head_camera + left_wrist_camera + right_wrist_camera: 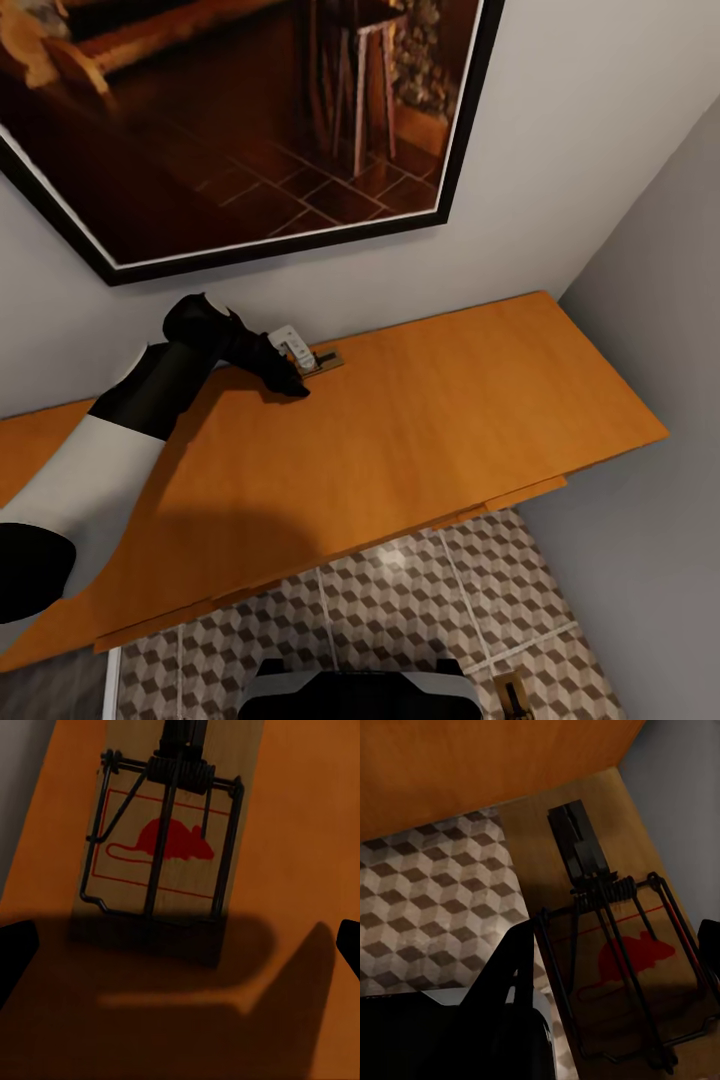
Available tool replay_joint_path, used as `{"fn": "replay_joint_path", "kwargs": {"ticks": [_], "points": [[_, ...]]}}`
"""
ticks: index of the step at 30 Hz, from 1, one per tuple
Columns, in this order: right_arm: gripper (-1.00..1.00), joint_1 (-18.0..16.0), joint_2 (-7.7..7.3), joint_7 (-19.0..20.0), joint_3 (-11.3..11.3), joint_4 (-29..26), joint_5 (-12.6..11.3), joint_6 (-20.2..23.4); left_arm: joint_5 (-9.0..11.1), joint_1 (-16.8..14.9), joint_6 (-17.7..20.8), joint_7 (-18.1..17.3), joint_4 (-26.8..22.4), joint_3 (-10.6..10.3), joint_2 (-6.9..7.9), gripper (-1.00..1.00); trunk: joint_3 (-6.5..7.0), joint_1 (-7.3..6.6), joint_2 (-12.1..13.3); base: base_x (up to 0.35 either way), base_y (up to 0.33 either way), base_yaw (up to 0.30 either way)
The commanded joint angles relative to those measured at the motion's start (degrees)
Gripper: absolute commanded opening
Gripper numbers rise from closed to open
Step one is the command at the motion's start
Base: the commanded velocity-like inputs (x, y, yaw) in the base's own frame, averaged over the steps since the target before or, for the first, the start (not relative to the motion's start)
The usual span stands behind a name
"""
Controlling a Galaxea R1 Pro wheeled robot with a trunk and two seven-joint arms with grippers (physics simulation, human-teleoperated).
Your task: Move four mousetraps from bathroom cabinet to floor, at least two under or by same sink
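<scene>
Left arm stretched across cabinet [420,420], left pincer [292,382] spread wide, empty, over mousetrap [318,360]

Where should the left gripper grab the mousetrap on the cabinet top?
Probably by the long wooden side edges of the mousetrap, coming down from above. It lies flat on the cabinet with wire on top; the left gripper fingertips already straddle its near end.

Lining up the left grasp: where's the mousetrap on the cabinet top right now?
In the head view the mousetrap lies flat on the cabinet top near the wall, just ahead of the left gripper.
</scene>
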Motion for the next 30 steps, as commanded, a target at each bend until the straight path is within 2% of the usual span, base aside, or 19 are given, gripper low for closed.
{"fn": "replay_joint_path", "kwargs": {"ticks": [1, 9, 30], "points": [[-1.00, 0.0, 0.02, -0.2, 0.5, 0.0, -0.4, -0.2, -0.3, 0.0, 0.6, -0.4, 0.1, -0.1, 0.03, 1.00, -0.17, 0.05, -0.1, 0.000, 0.000, 0.000], [-1.00, 0.0, 0.05, -0.2, 0.5, 0.0, -0.4, -0.2, -0.3, 0.0, 0.6, -0.4, 0.1, -0.1, 0.03, 1.00, -0.67, 0.05, -0.1, 0.000, 0.000, 0.000], [-1.00, 0.0, 0.09, -0.3, 0.5, 0.0, -0.4, -0.2, -0.3, 0.0, 0.7, -0.5, 0.2, -0.1, 0.03, 1.00, -0.72, 0.05, -0.1, 0.000, 0.000, 0.000]]}}
